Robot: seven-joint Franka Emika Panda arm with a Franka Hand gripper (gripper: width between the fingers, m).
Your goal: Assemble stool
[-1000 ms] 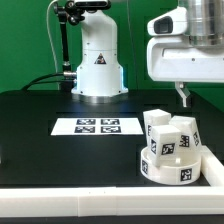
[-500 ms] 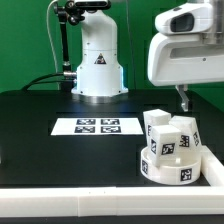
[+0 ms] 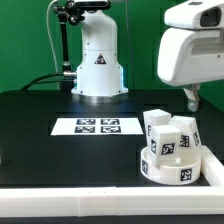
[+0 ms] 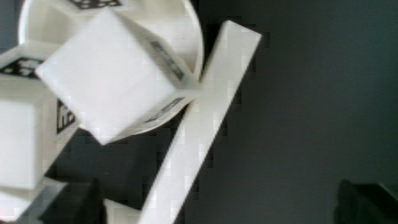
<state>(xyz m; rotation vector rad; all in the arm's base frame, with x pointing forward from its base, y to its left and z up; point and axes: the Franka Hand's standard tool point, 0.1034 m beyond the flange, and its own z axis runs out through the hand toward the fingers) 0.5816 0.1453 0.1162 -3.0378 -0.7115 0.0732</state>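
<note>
The stool's parts stand piled at the exterior view's right. A low round seat disc (image 3: 168, 166) carries chunky white leg blocks (image 3: 172, 135) with black-and-white tags. My gripper (image 3: 190, 101) hangs above and just behind the pile, touching nothing. It is open, with its dark fingers (image 4: 57, 204) wide apart. In the wrist view a tilted leg block (image 4: 114, 84) fills the picture beside the long white rail (image 4: 210, 130). The gripper (image 4: 214, 206) holds nothing; only the rail passes under the gap between its fingers.
The marker board (image 3: 97, 126) lies flat in the middle of the black table. The arm's white base (image 3: 98, 66) stands behind it. A long white edge rail (image 3: 213, 166) runs along the pile at the exterior view's right edge.
The gripper and wrist have turned in place. The jaws stay open, and the stool parts have not moved.
</note>
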